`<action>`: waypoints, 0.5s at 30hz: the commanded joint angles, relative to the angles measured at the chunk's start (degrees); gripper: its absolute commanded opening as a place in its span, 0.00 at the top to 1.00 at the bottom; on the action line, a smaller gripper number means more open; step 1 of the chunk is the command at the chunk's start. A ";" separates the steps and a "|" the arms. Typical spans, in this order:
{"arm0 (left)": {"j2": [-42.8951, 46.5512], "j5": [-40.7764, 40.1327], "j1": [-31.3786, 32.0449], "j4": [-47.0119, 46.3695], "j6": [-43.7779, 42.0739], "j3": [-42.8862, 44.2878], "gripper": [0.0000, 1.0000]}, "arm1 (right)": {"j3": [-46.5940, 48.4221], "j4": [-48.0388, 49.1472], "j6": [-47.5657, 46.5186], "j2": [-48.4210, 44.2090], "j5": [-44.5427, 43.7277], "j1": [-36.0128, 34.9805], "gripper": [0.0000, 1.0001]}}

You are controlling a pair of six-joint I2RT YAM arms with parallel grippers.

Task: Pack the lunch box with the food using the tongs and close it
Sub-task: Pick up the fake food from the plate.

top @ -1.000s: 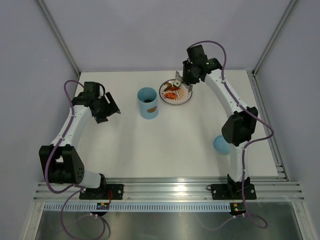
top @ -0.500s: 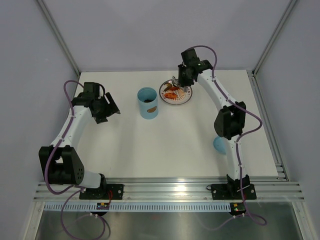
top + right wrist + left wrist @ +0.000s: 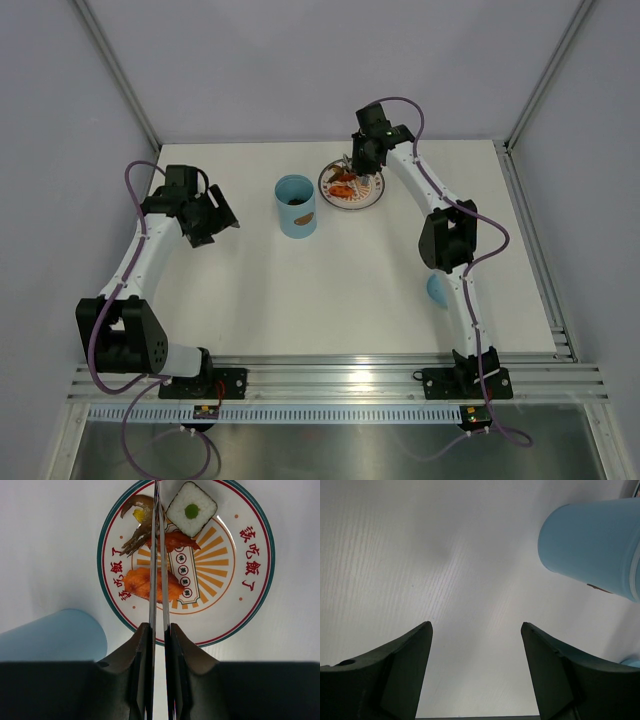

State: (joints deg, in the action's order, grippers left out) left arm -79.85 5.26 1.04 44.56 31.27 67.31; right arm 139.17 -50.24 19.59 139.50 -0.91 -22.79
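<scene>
The light-blue lunch box point(image 3: 296, 205) stands upright and open, left of the red-rimmed plate point(image 3: 372, 197); something dark shows inside it. On the plate point(image 3: 250, 580) lies the food: an orange piece point(image 3: 137, 582), a red-orange piece point(image 3: 177, 540), a brown piece point(image 3: 137, 515) and a white roll point(image 3: 191, 508). My right gripper point(image 3: 158, 630) is shut on the silver tongs point(image 3: 157, 555). Their arms sit almost together, and the tips reach over the brown and red pieces. My left gripper point(image 3: 476, 630) hangs open and empty left of the lunch box point(image 3: 595, 545).
The blue lid point(image 3: 438, 290) lies on the table at the right, partly behind my right arm. Grey walls and aluminium rails point(image 3: 530, 230) bound the white table on three sides.
My right arm has swung left and lowered, carrying the tongs further over the plate. The left arm has stayed where it was.
</scene>
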 commanded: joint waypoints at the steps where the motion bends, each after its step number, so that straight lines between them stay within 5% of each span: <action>1: 1.54 -0.78 -0.34 -0.70 -1.03 -0.51 0.24 | 0.93 1.37 0.80 -1.33 -2.26 0.37 0.85; 15: 1.37 0.28 -0.34 -1.49 -0.59 -1.04 0.24 | -17.70 5.24 2.38 -14.51 -0.15 0.37 0.85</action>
State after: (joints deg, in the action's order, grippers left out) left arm -79.85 5.34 1.02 44.49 31.29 66.89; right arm 123.37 -45.87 21.02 130.96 -1.89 -22.76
